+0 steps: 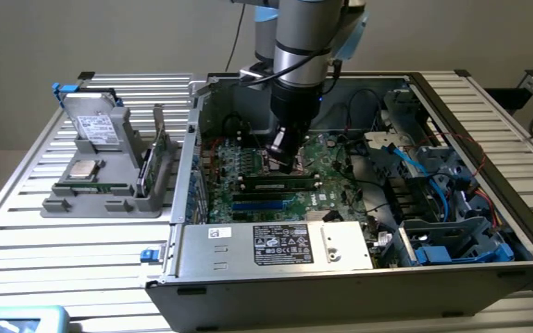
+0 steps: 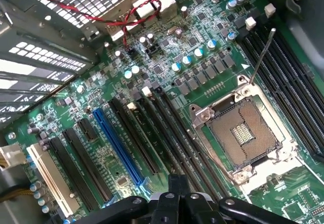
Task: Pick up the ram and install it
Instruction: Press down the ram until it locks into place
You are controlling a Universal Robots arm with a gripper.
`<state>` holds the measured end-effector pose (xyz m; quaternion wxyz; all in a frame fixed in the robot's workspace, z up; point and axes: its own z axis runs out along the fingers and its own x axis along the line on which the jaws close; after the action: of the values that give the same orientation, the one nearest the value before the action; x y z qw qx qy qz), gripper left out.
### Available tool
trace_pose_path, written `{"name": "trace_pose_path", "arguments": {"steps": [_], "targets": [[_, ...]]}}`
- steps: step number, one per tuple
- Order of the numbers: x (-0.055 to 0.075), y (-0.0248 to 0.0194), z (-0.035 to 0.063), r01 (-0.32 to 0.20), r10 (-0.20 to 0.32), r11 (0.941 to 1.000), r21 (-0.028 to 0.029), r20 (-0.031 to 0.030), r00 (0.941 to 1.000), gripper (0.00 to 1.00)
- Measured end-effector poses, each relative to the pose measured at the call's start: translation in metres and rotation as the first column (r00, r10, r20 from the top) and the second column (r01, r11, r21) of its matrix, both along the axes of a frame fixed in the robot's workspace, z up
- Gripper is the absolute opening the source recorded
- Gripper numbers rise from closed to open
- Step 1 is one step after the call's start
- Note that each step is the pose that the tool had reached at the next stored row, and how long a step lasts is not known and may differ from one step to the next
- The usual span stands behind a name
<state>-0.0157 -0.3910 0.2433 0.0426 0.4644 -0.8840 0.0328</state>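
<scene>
In the exterior view the arm reaches down into the open computer case (image 1: pixel 359 277), and my gripper (image 1: pixel 283 165) hangs low over the green motherboard (image 1: pixel 336 156). The ram (image 1: pixel 280 186), a narrow green stick with dark chips, lies along a slot just in front of the gripper tip, apart from it. The wrist view has the gripper (image 2: pixel 177 182) shut with nothing visible between its dark fingers (image 2: pixel 178 196). It hovers over the ends of long black slots (image 2: pixel 167 128), beside the open CPU socket (image 2: pixel 243 133). I cannot make out the ram there.
A grey parts holder (image 1: pixel 109 187) on the slatted table left of the case carries a drive, a chip and an upright green card (image 1: pixel 160 156). Cables and blue drive bays (image 1: pixel 452 243) fill the case's right side. A blue slot (image 2: pixel 116 143) and red wires (image 2: pixel 142 9) lie nearby.
</scene>
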Motion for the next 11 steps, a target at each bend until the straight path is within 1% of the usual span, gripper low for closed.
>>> {"name": "trace_pose_path", "arguments": {"steps": [5,8,11], "targets": [[0.0,0.0,0.0,0.07,-0.07,0.9976,0.0001,0.0006,0.9976,0.11],[0.0,0.0,0.0,0.112,-0.112,0.9937,0.0002,0.0022,0.9937,0.11],[0.0,0.0,0.0,0.151,-0.151,0.9885,0.0005,0.0044,0.9885,0.11]]}}
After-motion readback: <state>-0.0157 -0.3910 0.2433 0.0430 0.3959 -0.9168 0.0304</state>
